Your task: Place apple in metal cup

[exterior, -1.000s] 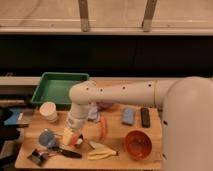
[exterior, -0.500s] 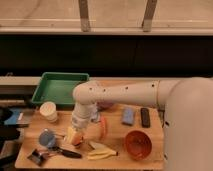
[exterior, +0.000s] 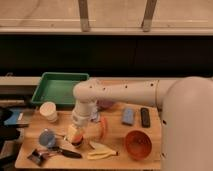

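My gripper (exterior: 75, 134) hangs from the white arm over the left half of the wooden table and points down. It is shut on the apple (exterior: 73, 136), a small orange-yellow fruit held just above the table. The metal cup (exterior: 47, 138), greyish with a dark inside, stands on the table just left of the gripper, a short gap away. The arm hides part of the things behind it.
A white paper cup (exterior: 48, 111) and a green tray (exterior: 60, 89) lie behind the metal cup. A carrot (exterior: 103, 127), a banana (exterior: 100, 151), an orange bowl (exterior: 137, 144), a light blue object (exterior: 127, 116) and a black remote (exterior: 145, 117) lie to the right. A black-handled tool (exterior: 55, 152) is at the front left.
The gripper swung slightly right with the apple, then came back left, closer to the metal cup.
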Action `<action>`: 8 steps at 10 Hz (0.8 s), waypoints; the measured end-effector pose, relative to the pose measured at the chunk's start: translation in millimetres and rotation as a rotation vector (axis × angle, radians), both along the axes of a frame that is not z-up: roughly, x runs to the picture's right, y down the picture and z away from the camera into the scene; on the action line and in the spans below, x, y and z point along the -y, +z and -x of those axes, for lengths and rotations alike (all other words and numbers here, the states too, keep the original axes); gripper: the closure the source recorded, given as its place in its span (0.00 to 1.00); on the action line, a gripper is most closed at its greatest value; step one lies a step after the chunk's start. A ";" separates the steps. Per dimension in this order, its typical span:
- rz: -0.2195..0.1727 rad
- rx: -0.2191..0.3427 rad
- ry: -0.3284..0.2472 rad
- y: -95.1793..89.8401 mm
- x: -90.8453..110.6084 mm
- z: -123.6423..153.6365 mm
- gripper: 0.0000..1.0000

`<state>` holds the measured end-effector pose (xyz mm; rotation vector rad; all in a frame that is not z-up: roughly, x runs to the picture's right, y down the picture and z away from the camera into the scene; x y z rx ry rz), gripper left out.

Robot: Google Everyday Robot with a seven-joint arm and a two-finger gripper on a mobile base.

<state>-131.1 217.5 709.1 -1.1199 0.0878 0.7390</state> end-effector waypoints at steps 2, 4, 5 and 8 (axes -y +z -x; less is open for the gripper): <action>-0.014 0.002 -0.006 -1.4 5.9 1.2 0.20; -0.030 -0.005 -0.007 -4.0 11.3 -2.1 0.20; -0.041 -0.011 -0.006 -6.0 15.0 -4.6 0.20; -0.147 -0.084 0.028 -18.1 45.0 -25.5 0.20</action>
